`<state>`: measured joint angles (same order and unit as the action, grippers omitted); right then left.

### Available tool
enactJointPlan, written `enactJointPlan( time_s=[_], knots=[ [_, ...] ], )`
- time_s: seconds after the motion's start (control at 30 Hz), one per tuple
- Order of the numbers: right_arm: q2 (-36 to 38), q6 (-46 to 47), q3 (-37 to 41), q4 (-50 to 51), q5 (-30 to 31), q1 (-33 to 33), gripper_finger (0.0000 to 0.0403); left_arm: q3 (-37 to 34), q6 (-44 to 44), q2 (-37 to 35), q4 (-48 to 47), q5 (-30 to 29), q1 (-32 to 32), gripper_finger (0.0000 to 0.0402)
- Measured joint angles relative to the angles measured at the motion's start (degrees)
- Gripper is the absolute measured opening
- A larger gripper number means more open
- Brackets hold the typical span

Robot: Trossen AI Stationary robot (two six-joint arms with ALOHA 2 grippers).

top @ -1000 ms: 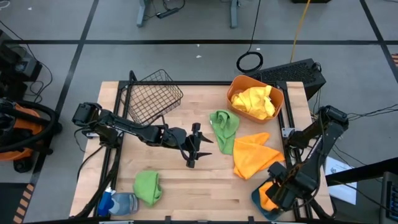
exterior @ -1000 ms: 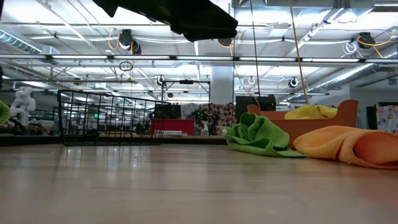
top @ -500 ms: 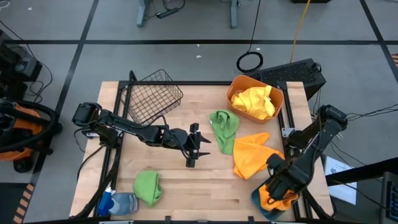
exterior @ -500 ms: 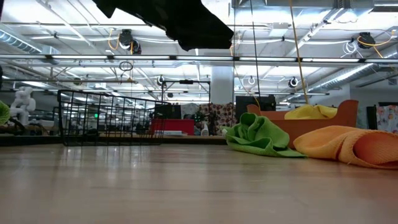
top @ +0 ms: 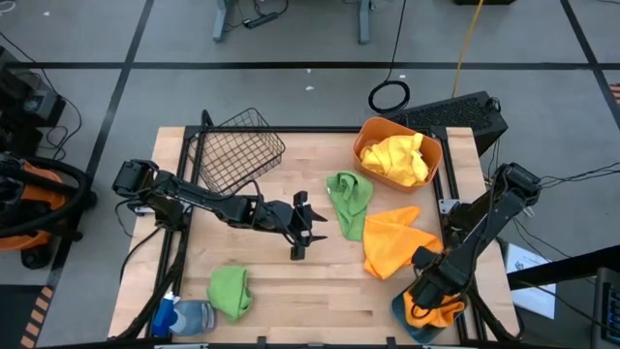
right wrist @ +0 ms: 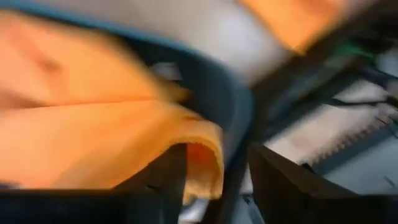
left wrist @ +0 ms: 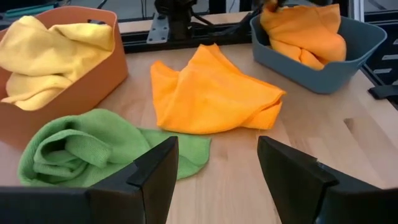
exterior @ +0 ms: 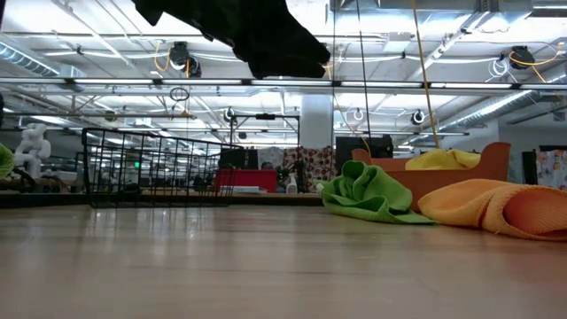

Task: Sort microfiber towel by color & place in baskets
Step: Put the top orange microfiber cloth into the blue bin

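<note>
My left gripper [top: 306, 227] [left wrist: 217, 168] hangs open above the middle of the table, left of a crumpled green towel [top: 349, 202] [left wrist: 93, 149] that lies on the wood. An orange towel [top: 395, 240] [left wrist: 211, 93] lies to the right of it. Two yellow towels [top: 397, 158] fill the orange basket [top: 435, 155]. A second green towel [top: 231, 291] lies near the front left. My right gripper [top: 426, 296] [right wrist: 214, 180] is open over the teal basket [top: 398, 312] [left wrist: 348, 56], which holds an orange towel [left wrist: 305, 31]. My right gripper has a fold of the orange towel [right wrist: 199, 152] between its open fingers, inside the teal basket. The wrist view is smeared, so I cannot tell whether a finger touches the cloth.
The black wire basket [top: 237, 150] [exterior: 151, 168] stands at the far left of the table. A blue-and-white bottle [top: 186, 316] lies at the near left corner beside the second green towel. Bare wood shows between the left gripper and the near edge.
My right arm has changed its bend over the teal basket, its wrist drawing slightly toward the table's left. The orange towel has stayed in the basket. In the low view my left arm has dipped a little lower.
</note>
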<state>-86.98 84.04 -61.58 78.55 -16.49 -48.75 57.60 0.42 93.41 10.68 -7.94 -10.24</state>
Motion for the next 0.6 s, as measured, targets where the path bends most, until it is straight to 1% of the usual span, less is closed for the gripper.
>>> enactJointPlan(
  time_s=[0.2,0.27,0.33,0.43,0.6],
  knots=[
    [0.04,-0.53,0.06,-10.26,0.12,0.62,0.0101,0.00,0.31,0.00,-0.09,-0.02,0.11,0.0228],
    [0.07,-0.53,0.06,-12.65,0.11,0.70,0.0093,0.00,0.29,0.00,-0.11,-0.02,0.13,0.0228],
    [0.07,-0.21,0.06,-14.58,0.10,0.72,0.0093,0.00,0.27,0.00,-0.33,-0.02,0.15,0.0228],
    [0.07,1.00,0.05,-14.62,0.07,0.74,0.0114,0.00,0.27,0.00,-0.81,-0.02,0.15,0.0228],
    [0.11,0.66,-1.09,-14.19,-0.06,0.74,0.0182,0.00,-0.04,0.00,-0.79,-0.02,0.15,0.0228]
  ],
)
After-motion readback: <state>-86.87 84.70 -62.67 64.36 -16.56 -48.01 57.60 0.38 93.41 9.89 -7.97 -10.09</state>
